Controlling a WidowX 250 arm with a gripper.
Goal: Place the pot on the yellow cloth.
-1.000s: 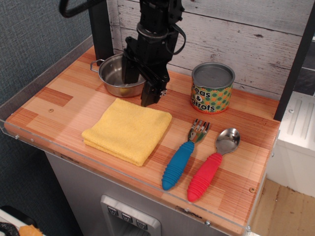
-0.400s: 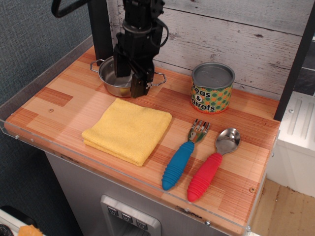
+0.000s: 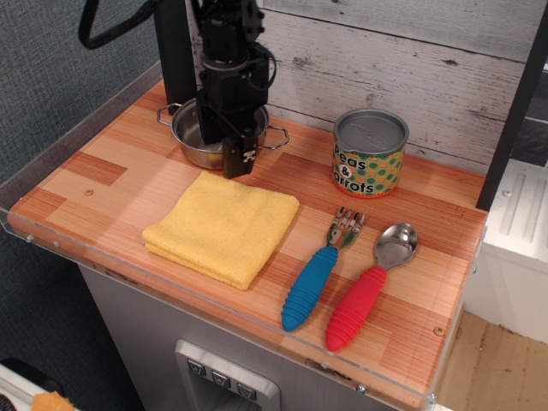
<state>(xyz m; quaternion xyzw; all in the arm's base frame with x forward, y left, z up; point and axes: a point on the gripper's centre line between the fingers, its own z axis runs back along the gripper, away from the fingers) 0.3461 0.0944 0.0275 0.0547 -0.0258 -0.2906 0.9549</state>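
So I've got the gripper (image 3: pixel 224 150) hanging right over the pot (image 3: pixel 205 133), which sits near the back left corner of the table (image 3: pixel 428 257), not on the yellow cloth (image 3: pixel 221 224) toward the front edge. Fingers look spread, one inside the bowl and one outside the near rim, but I can't say if they're touching steel. My worry: that thin shiny rim slips when I squeeze, or the pot tips on lifting and snags the cloth's back edge.
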